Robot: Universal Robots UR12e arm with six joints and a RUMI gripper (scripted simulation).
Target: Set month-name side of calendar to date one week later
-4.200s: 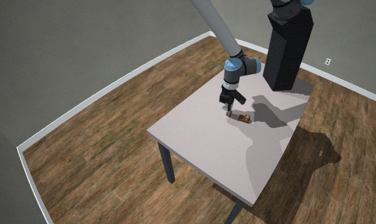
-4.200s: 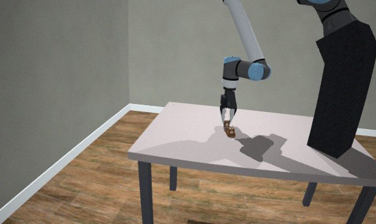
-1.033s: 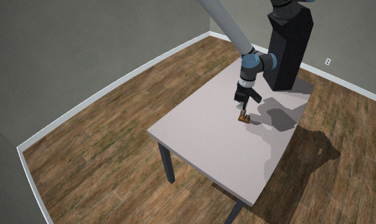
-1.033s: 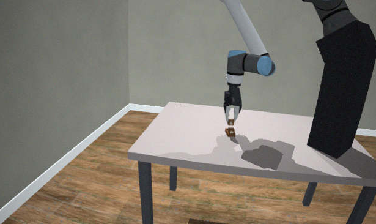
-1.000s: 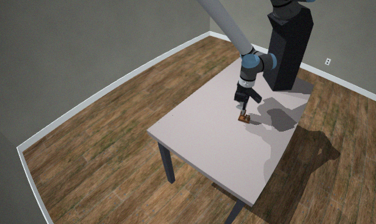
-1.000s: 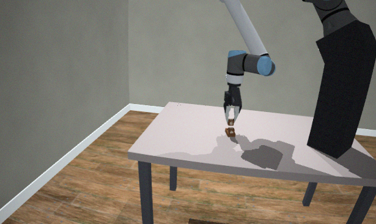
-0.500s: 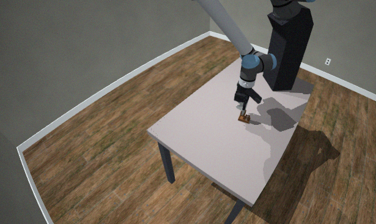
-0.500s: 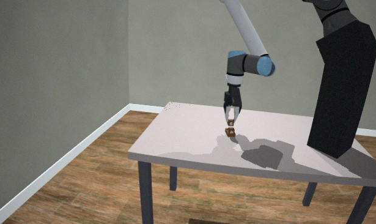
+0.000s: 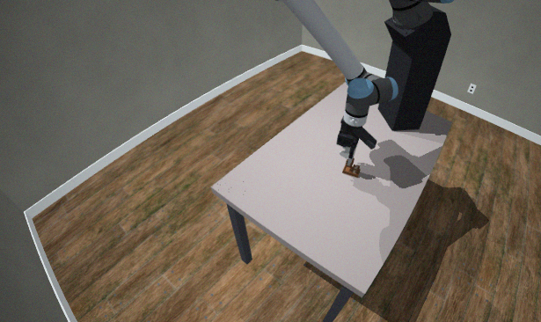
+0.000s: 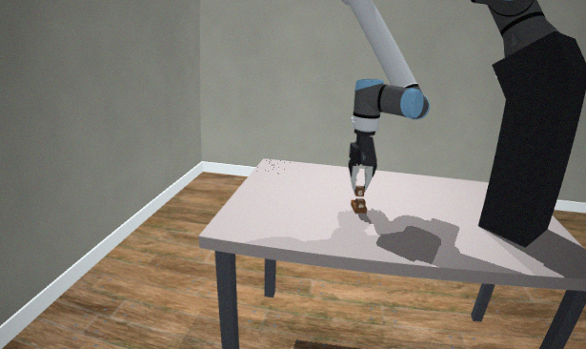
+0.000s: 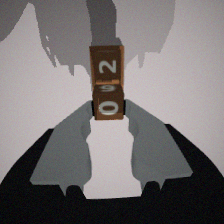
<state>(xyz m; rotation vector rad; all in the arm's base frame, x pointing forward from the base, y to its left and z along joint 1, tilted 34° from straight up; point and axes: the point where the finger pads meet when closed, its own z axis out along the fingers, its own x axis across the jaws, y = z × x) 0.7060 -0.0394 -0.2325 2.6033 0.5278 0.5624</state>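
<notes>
My gripper (image 9: 349,161) (image 10: 359,189) (image 11: 108,101) is shut on a brown cube (image 9: 349,163) (image 10: 359,193) (image 11: 100,115) and points down. In the wrist view the cube shows a 0 lying on its side, with a 6 or 9 on the adjoining face. In the exterior view a 6-like digit shows on it, and a thin pale gap separates it from the tray below. The small brown tray (image 9: 350,175) stands on the table. The other cube (image 10: 360,206) (image 11: 98,66) sits in the tray, showing a 2 on its side in the wrist view. The month's name is not readable.
The pale table (image 9: 283,176) (image 10: 293,205) bears the tray near its middle. The robot's black pedestal (image 9: 406,88) (image 10: 535,143) stands at one end of the table. Arm shadows fall across the table beside the tray.
</notes>
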